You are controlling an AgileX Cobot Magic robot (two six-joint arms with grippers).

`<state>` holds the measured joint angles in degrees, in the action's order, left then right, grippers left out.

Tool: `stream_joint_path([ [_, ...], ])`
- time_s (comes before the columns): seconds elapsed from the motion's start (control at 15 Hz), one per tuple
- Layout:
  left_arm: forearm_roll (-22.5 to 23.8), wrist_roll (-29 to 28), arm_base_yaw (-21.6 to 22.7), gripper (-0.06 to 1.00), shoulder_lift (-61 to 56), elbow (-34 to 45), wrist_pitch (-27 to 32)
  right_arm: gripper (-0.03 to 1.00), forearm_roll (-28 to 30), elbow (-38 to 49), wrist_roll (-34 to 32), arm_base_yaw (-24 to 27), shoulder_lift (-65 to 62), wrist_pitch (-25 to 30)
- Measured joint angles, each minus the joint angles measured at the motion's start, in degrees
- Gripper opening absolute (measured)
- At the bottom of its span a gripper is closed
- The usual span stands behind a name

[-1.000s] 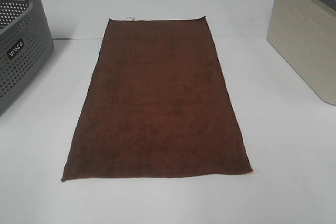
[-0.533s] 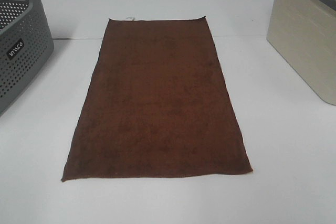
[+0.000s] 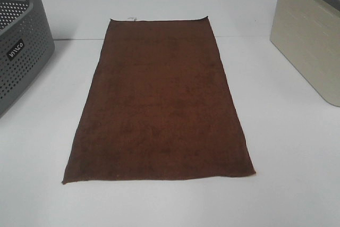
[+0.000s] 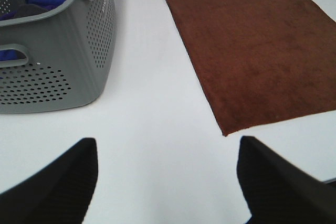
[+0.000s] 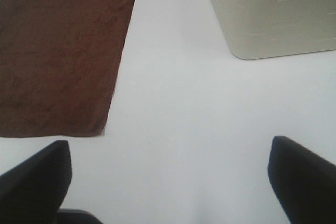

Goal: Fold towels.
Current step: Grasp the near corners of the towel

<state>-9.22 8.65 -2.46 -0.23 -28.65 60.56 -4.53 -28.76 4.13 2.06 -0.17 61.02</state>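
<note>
One dark reddish-brown towel (image 3: pixel 159 104) lies flat and fully spread in the middle of the white table (image 3: pixel 287 142), long side running away from me, with a small white tag (image 3: pixel 132 18) at its far edge. Neither gripper shows in the high view. In the left wrist view my left gripper (image 4: pixel 167 174) hangs open over bare table, short of the towel's (image 4: pixel 252 45) near left corner. The right wrist view has my right gripper (image 5: pixel 169 174) wide open above bare table, beside the towel's (image 5: pixel 58 51) near right corner. Nothing sits between either pair of fingers.
A grey perforated basket (image 3: pixel 18 46) stands at the table's left, with blue cloth (image 4: pixel 13 11) inside it in the left wrist view. A beige bin (image 3: pixel 311 35) with a dark rim stands at the right. A seam line crosses the table under the towel, just short of its far end.
</note>
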Motion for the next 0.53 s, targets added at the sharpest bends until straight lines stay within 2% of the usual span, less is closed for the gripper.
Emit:
stream_joint_path([
  [0.53, 0.00, 0.00, 0.00, 0.71, 0.00, 0.00, 0.00, 0.95, 0.00, 0.00, 0.00, 0.00, 0.00, 0.00],
])
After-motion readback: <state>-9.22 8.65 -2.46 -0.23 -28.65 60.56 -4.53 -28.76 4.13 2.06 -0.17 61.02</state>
